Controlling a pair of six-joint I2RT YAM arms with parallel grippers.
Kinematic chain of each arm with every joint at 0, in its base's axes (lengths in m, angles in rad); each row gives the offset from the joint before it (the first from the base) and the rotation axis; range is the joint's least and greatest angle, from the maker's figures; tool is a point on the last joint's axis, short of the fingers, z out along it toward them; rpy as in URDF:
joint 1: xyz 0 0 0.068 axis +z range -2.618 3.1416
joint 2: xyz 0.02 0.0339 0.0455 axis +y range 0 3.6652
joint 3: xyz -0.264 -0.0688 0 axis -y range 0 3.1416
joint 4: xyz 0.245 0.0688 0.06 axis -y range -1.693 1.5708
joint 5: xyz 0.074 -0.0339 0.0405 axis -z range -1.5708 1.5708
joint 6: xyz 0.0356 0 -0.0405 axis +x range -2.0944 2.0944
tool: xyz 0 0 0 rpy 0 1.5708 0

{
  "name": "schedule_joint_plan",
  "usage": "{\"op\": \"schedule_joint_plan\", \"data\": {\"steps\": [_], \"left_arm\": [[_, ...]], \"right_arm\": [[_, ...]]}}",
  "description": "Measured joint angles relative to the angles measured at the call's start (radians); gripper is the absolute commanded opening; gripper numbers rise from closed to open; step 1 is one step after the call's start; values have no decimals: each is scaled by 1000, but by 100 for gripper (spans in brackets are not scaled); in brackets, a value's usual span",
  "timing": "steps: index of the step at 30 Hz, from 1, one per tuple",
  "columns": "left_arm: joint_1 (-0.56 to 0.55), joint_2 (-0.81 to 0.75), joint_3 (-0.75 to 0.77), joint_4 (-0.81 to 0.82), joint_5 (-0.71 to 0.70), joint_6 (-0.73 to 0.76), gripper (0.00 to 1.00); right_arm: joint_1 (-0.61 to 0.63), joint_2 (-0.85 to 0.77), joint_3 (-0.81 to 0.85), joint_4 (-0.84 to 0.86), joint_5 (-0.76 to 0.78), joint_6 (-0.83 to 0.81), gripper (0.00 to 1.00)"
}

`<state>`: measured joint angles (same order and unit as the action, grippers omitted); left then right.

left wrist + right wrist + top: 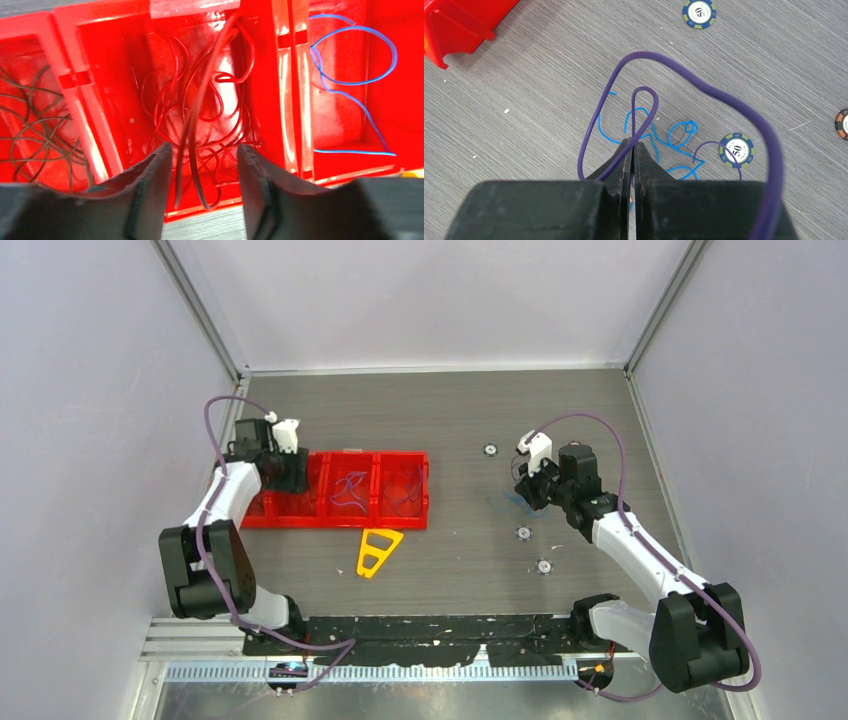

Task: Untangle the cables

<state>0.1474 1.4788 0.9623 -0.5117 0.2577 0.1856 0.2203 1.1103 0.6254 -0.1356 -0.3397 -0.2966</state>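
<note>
Partly done: red cables (165,100), a blue cable (380,65) and dark cables (40,125) lie in separate compartments of the red tray (340,523), with the left gripper (203,150) spread above the red coil (one dark strand (192,125) hangs loose between its jaws). Remaining: a blue tangle (676,132) on the desk (549,100), where the right gripper (631,145), pressed together, pinches a purple loop (651,100) whose long axis points straight away from the fingertips

Red tray (400,523), red cables (222,78), blue cables (687,126), purple cable (644,89), yellow triangle (383,534), grey wood-grain table (560,420)

"50" on a blue-rimmed poker chip (699,13), "50" on a second chip (736,148)
</note>
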Motion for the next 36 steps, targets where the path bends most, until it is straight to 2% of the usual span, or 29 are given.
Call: {"op": "schedule_joint_plan", "data": {"steps": [4, 6, 7, 13, 16, 23, 27, 36], "left_arm": [[3, -66, 56, -49, 8, -1, 81], [3, -112, 109, -69, 17, -1, 98], [3, -134, 138, -74, 23, -1, 99], [-10, -219, 256, -76, 112, 0, 100], [-77, -220, 301, -73, 177, 35, 99], [-435, -177, 361, -59, 426, 159, 100], [-581, -100, 389, 13, 503, 156, 100], [-798, 64, 448, 357, 571, -97, 72]], "right_arm": [[0, -10, 1, -13, -4, -9, 5], [0, -19, 1, -19, -8, -12, 6], [0, -26, 1, -23, -14, -13, 6], [0, -44, 35, -47, -64, -12, 5], [0, -58, 91, -74, -124, 11, 5], [0, -106, 272, -79, -278, 98, 5], [0, -136, 342, -74, -336, 158, 5], [0, -162, 387, -35, -402, 291, 5]]}}
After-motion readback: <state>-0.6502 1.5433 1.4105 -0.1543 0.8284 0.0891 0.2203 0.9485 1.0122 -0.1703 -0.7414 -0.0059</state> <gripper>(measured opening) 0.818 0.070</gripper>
